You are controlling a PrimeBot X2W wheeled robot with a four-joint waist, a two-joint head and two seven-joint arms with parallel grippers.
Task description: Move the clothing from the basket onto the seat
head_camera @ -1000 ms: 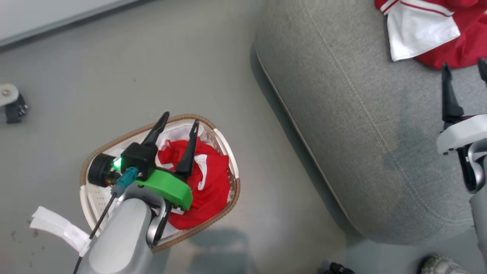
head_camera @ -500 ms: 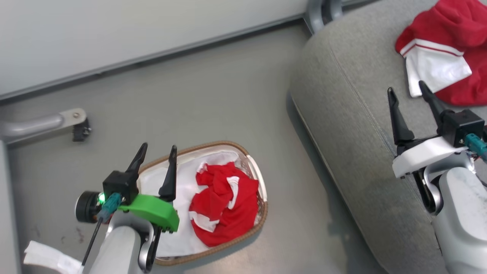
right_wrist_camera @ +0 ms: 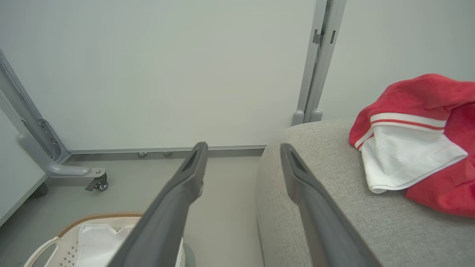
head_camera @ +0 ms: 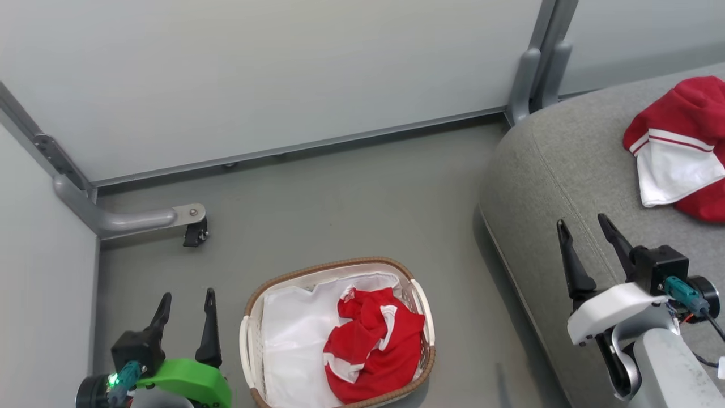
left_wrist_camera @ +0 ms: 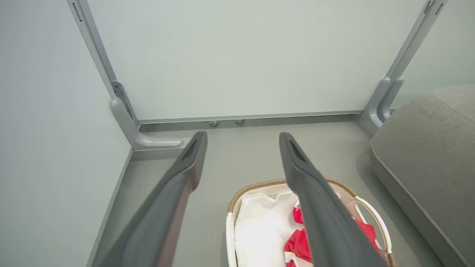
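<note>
Since the big grey fabric-upholstered sofa seat (head_camera: 566, 187) is where everything ends up, worth noting one bright red garment with white lining (head_camera: 679, 147) is lying on its far end already. Next size down, the oval cream plastic laundry basket (head_camera: 334, 264) with the brown woven rim sits on the floor beside the seat. Crumpled red-and-white sports clothing (head_camera: 371, 345) is bunched in its right half.

That stuff looks light, floppy and probably a bit slick. I'd pinch a raised fold at the top of the pile, clear of the plain white fabric liner (head_camera: 289, 328), or the liner may come along too.

The green-based left gripper (head_camera: 188, 293) hovers just left of the basket, long dark fingers spread wide, nothing in them. The white-based right gripper (head_camera: 581, 219) sits over the seat's edge, equally spread and empty.
</note>
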